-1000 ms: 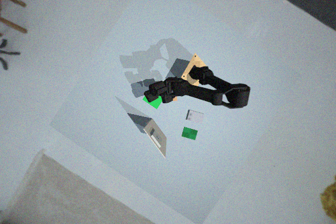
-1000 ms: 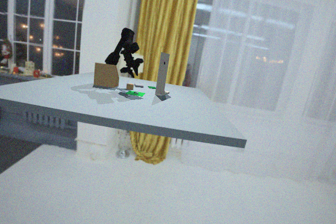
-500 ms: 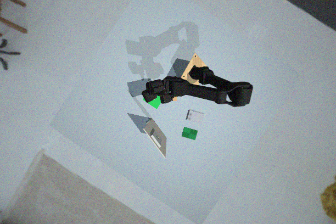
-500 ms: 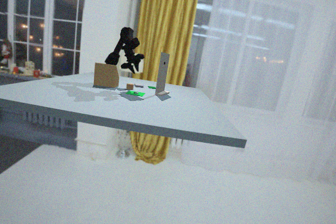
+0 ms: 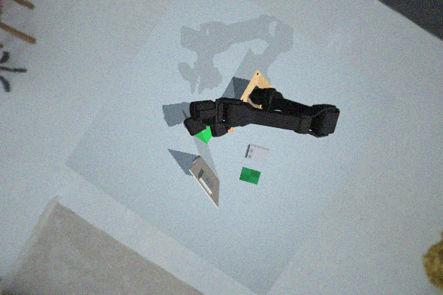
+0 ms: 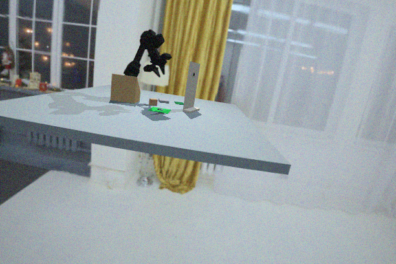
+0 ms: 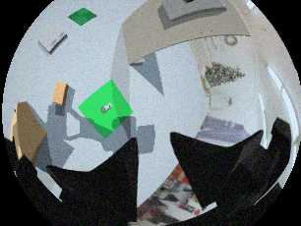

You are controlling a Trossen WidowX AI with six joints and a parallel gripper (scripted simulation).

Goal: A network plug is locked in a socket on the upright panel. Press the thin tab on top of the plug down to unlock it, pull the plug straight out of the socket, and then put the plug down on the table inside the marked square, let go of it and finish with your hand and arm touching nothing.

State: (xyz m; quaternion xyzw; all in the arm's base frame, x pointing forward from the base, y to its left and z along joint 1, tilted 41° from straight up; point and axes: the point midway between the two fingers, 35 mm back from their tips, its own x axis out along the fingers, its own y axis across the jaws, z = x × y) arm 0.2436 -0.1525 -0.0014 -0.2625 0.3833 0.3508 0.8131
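The small grey-white plug [image 6: 160,109] [image 7: 106,107] lies on the table inside the bright green marked square [image 5: 204,137] [image 6: 166,110] [image 7: 94,106]; the arm hides it in the top view. The upright beige panel [image 5: 214,186] [image 6: 190,90] [image 7: 148,34] stands beside the square. Its grey socket block shows at the top of the wrist view [image 7: 194,16], with no plug seen in it. My black gripper [image 5: 206,129] [image 6: 162,75] [image 7: 153,137] is partly open and empty. It hangs well above the square and the plug, touching neither.
A small orange block [image 6: 153,101] [image 7: 60,93] lies near the square. A grey-white box [image 5: 258,152] [image 6: 164,101] [image 7: 53,42] and a dark green tile [image 5: 250,176] [image 6: 178,103] [image 7: 82,17] lie farther off. A wooden block [image 6: 124,89] [image 7: 30,130] stands at the arm's base.
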